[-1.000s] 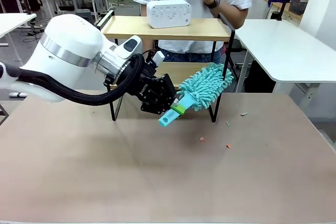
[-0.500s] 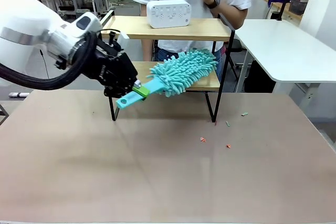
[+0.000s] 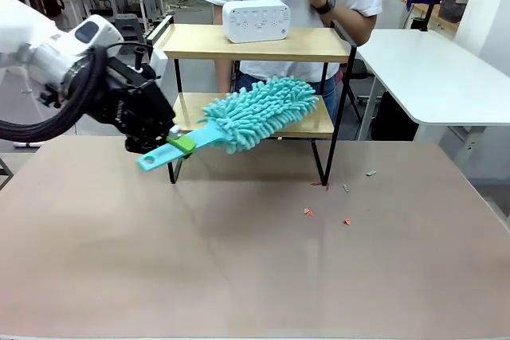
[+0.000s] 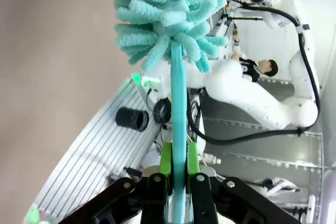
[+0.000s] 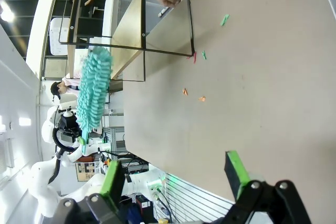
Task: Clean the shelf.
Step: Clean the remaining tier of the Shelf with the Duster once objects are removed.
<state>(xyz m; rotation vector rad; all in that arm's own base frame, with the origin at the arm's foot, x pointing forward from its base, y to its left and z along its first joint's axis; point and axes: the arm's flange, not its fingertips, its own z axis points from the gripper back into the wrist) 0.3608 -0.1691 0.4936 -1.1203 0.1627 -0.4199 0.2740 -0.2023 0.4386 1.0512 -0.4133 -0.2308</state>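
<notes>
The left tool clamps a teal microfibre duster, its head at the lower board of the black-framed wooden shelf. The right tool gapes empty.

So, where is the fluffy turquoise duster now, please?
Front view, left of centre: the fluffy turquoise duster lies over the lower board of the black-framed wooden shelf, handle in the jaws of the left gripper.
</notes>
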